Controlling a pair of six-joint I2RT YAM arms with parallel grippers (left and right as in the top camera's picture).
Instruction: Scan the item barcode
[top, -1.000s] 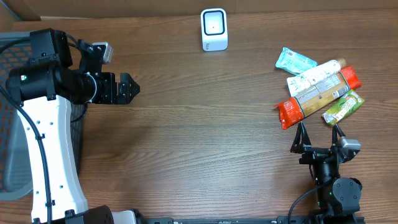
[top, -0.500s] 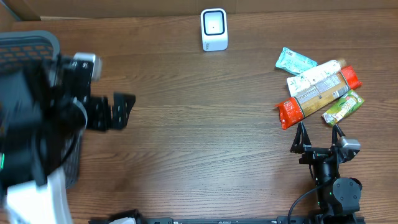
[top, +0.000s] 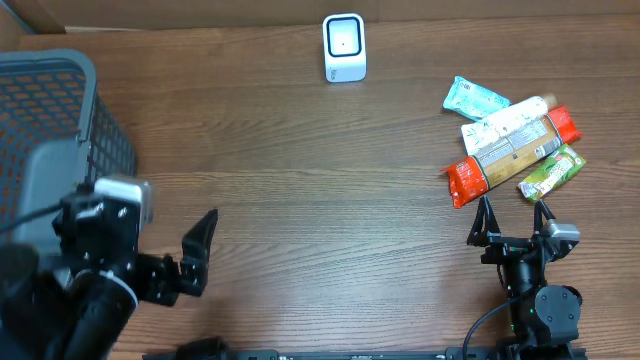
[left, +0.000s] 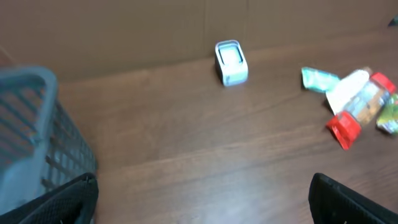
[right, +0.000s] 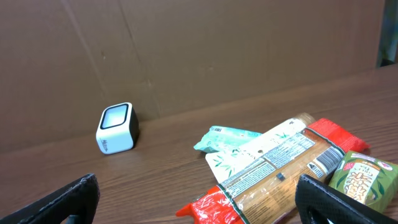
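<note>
- At the table's left edge, a dark grey plastic mesh basket (top: 60, 110) is seen standing upright with a rounded rim. Part of its inside is covered by the left arm (top: 90, 290), so its contents cannot be told.
- A brown wood-grain table (top: 320, 200) carries everything else.
- The items are heaped at the right side of the table:
  - a teal crinkled foil packet (top: 475, 98) is placed farthest back;
  - a white printed pouch (top: 505, 122) is laid slantwise, touching the packet below it;
  - a long packet (top: 510, 152) with a tan middle and glossy orange-red ends is laid along the pouch;
  - a green packet (top: 551, 172) is pressed against the long packet's near side.
- A small white rounded box-shaped scanner (top: 344, 47) with a pale window is set at the far edge, well apart from both heap and basket.
- The left gripper (top: 202, 256) is held over bare wood near the basket, its black fingers spread wide with nothing between them.
- The right gripper (top: 512, 218) is held just short of the heap, its fingers parted and empty, with no packet touched.
</note>
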